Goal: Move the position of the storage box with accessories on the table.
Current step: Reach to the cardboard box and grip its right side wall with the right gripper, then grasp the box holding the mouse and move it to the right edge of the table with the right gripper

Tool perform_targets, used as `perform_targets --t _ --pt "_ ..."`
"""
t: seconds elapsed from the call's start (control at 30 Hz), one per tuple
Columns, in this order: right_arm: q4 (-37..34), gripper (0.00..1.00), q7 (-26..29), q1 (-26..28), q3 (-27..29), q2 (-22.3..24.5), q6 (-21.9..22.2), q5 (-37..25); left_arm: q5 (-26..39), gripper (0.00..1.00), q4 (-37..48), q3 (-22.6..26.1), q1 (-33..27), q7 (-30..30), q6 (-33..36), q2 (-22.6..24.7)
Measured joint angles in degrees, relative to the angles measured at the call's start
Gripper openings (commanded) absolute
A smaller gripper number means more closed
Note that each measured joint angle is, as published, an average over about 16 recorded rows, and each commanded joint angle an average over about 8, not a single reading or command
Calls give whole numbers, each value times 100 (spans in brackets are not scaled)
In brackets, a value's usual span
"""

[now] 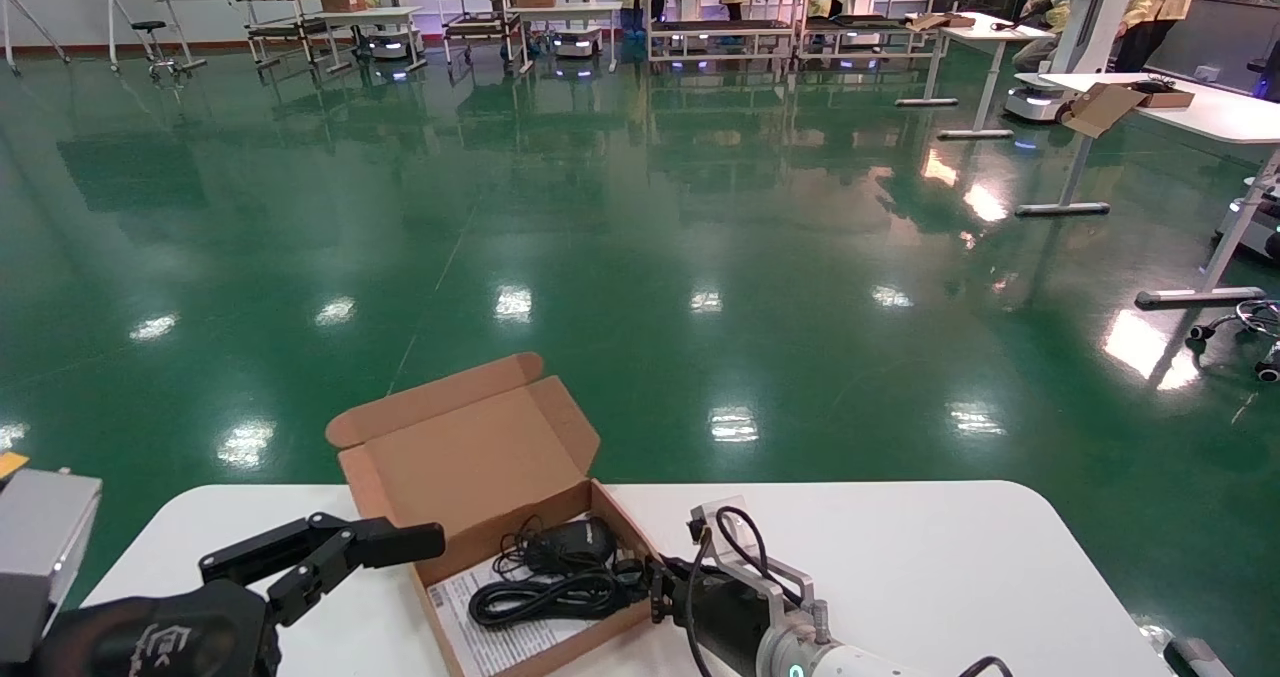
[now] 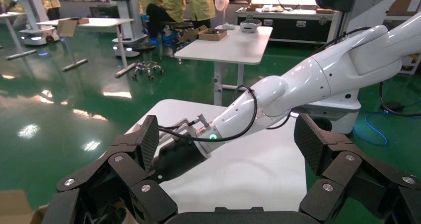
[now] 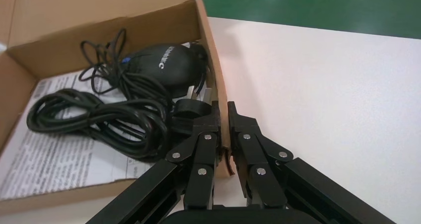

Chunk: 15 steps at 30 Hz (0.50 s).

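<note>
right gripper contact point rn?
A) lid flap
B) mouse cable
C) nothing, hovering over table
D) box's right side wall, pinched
D: in the right wrist view the right gripper has one finger inside and one outside the storage box's right side wall, shut on it, beside the mouse; the left gripper is open, apart from it.

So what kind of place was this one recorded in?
Probably a robot test hall or lab: a wide glossy green floor, rows of wheeled shelving racks along the far wall, and other white robots at white desks. Here the right gripper pinches the storage box wall.
</note>
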Motion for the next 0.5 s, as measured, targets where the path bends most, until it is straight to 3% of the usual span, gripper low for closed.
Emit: perform_targets --t 0.5 --pt "-473 0 -642 329 162 62 -697 310 0 100 0 0 0 0 0 0"
